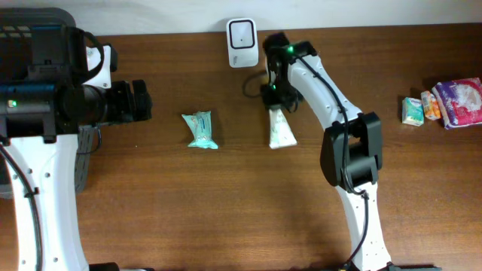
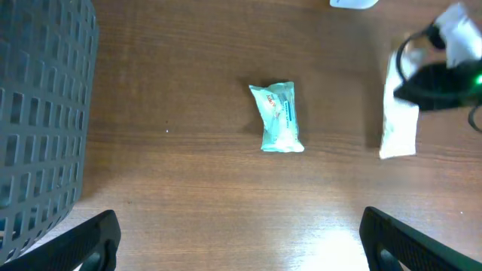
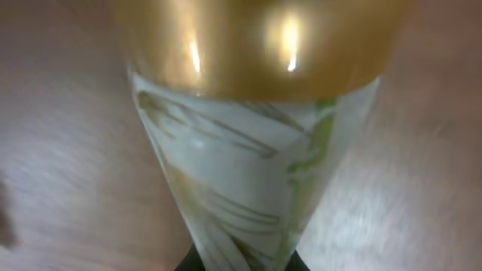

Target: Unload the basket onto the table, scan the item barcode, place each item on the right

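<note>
The tube (image 1: 282, 129) was moving with the right gripper, just in front of the scanner (image 1: 242, 34), with its long axis running from back to front. The right gripper (image 1: 276, 102) was at the tube's middle, its jaws clenched on the body. The left gripper (image 1: 139, 102) was well apart, its jaws fully spread and holding nothing.

Smooth brown wood-grain worktop (image 1: 226, 211); white plastic tube (image 1: 281, 129) with glossy gold cap (image 3: 256, 45); shiny teal film packet (image 1: 201, 129); dark plastic basket (image 2: 38, 113).
</note>
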`<state>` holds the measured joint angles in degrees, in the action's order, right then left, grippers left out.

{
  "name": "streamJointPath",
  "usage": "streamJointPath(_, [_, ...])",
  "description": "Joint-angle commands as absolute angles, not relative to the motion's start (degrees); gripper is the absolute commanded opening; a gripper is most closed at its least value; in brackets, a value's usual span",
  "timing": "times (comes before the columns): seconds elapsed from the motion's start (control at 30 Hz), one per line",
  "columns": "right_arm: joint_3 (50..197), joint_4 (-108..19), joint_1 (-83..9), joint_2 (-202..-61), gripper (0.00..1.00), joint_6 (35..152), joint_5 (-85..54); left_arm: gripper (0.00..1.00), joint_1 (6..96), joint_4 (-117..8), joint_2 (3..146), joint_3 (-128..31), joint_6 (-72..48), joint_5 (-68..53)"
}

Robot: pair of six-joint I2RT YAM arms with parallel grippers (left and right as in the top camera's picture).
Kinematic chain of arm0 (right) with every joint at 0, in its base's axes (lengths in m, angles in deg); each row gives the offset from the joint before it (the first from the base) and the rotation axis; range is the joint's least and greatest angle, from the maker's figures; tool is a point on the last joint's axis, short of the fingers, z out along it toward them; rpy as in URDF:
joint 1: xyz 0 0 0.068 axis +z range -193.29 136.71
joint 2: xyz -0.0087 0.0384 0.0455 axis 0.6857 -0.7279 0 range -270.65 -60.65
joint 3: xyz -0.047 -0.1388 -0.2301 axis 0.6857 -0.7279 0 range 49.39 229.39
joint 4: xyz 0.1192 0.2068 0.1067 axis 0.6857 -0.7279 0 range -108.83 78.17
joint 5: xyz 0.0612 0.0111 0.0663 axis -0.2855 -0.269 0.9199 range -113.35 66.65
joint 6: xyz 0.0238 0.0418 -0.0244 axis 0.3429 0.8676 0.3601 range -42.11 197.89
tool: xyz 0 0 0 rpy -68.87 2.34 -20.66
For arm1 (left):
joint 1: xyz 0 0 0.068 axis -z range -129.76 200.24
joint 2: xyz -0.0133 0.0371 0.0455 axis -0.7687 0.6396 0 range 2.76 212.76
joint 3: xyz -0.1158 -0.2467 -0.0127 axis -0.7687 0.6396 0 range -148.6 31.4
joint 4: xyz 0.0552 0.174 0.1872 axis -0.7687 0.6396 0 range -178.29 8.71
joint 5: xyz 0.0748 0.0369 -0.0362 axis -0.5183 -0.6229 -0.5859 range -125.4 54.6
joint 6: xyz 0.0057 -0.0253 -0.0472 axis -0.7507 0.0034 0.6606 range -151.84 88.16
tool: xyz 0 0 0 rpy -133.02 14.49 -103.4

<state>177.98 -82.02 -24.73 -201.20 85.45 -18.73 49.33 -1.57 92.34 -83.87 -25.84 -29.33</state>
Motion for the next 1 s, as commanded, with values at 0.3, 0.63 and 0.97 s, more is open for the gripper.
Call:
streamJointPath(0.3, [185.3, -42.7, -23.3, -204.0, 0.04, 95.6, -14.9, 0.99, 49.3, -1.7, 92.1, -84.0, -26.5, -28.7])
streamJointPath(0.63, [185.3, -37.8, -23.6, -205.8, 0.04, 117.8, -6.5, 0.99, 49.3, -1.7, 92.1, -84.0, -26.5, -28.7])
streamJointPath(0.97, [185.5, -73.2, -45.9, -193.1, 0.04, 105.0, -13.9, 0.99, 49.3, -1.7, 92.1, -84.0, -26.5, -28.7])
